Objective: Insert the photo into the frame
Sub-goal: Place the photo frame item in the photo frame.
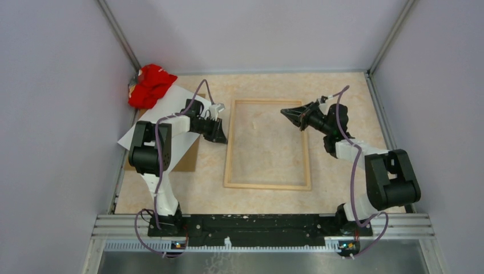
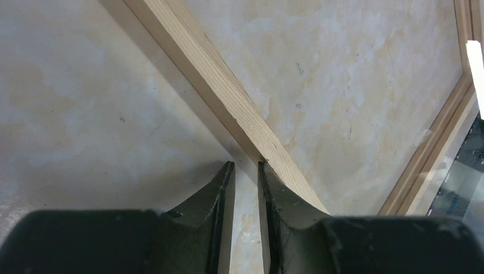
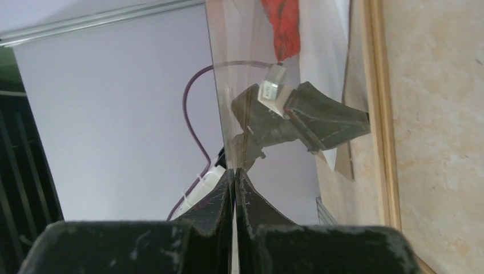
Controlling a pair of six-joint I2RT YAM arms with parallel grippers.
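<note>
While our right claw (image 3: 234,174) clamps a clear pane (image 3: 251,40) at three o'clock, our left claw (image 2: 245,166) sits by the frame (image 2: 214,85) at nine. It stands barely parted, empty.

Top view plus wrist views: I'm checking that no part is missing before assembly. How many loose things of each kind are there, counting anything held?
wooden frame: 1
photo, white back up: 1
brown board: 1
red cloth: 1
clear pane, in the right gripper: 1
Total: 5
</note>
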